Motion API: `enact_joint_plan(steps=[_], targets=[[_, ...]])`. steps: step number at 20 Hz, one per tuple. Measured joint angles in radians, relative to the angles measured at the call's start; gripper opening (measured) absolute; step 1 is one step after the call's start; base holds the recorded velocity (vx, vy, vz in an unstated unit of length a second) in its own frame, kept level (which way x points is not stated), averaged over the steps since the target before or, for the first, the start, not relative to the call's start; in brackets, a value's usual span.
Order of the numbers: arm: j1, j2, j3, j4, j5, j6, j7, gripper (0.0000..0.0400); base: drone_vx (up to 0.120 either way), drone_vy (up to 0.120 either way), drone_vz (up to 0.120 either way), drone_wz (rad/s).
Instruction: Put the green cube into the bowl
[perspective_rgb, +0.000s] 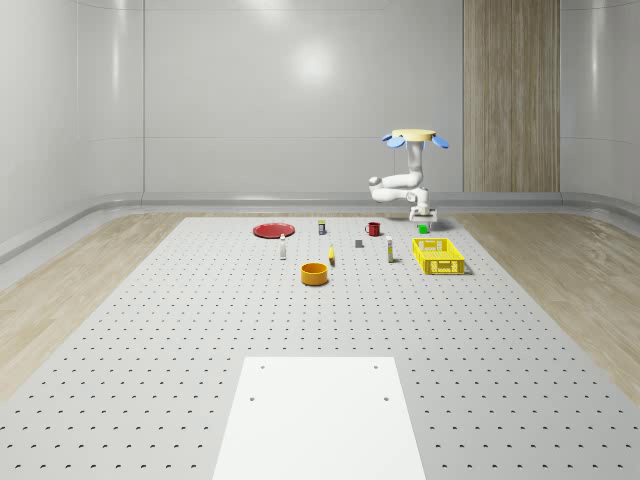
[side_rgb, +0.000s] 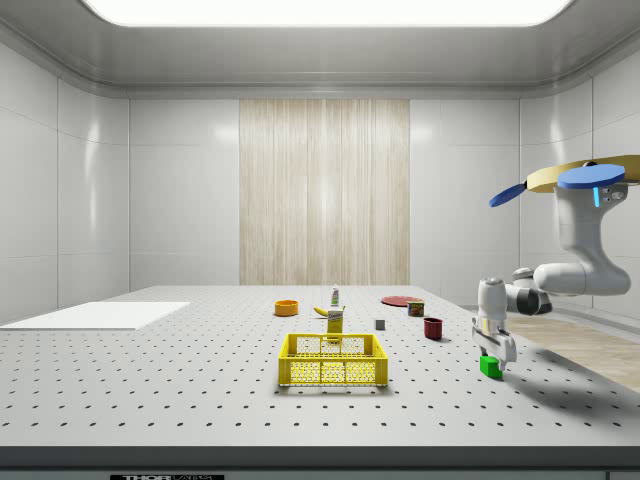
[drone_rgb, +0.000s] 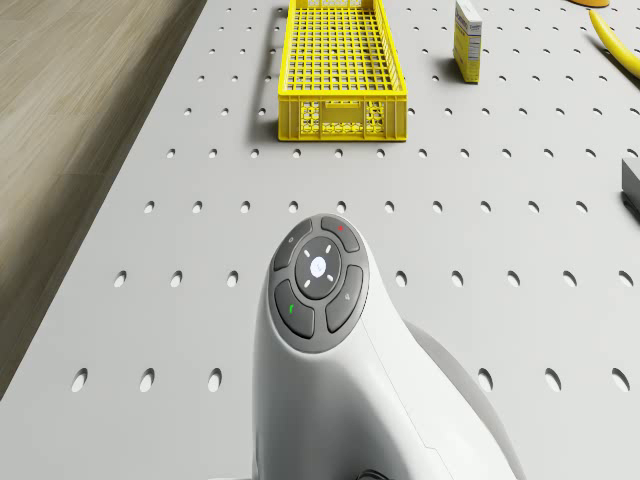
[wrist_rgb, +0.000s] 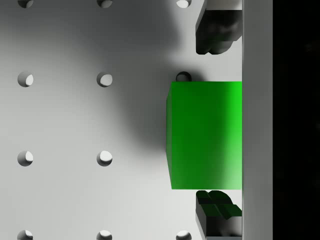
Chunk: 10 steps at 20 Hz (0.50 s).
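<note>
While hovering: drone (perspective_rgb: 412, 136) is staying airborne over the table's (perspective_rgb: 150, 330) far-right part in the whole-scene view, just behind the crate (perspective_rgb: 438, 255).
Arm: is reaching down from the drone, wrist pointing at the table.
Gripper (side_rgb: 493, 352): is sitting low over the cube (side_rgb: 490, 366); the wrist view is showing one finger (wrist_rgb: 216, 35) on each side of the cube with a gap at both faces, so it is standing open and gripping nothing.
Cube: is resting on the table, between the fingers, not touching either.
Cube location: is lying just behind the crate in the whole-scene view, right of the mug (perspective_rgb: 373, 229).
Bowl (perspective_rgb: 315, 273): is sitting well apart from the cube, toward the whole-scene view's left and nearer the camera.
Crate: is sitting between the cube and the near edge; it is looking empty in the drone view.
Others: plate (perspective_rgb: 272, 230), banana (drone_rgb: 612, 35) and carton (drone_rgb: 467, 40) are lying spread across the table.
</note>
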<state>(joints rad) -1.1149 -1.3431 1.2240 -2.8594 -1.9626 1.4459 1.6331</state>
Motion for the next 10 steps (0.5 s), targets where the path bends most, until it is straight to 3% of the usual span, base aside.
enact_joint_plan(steps=[8,10], targets=[[-0.016,-0.017,-0.030,0.027,-0.026,0.035,-0.006,0.0400,0.000,0.000,0.000,0.000],[-0.023,-0.019,-0.030,0.034,-0.027,0.040,-0.005,0.0358,0.000,0.000,0.000,0.000]])
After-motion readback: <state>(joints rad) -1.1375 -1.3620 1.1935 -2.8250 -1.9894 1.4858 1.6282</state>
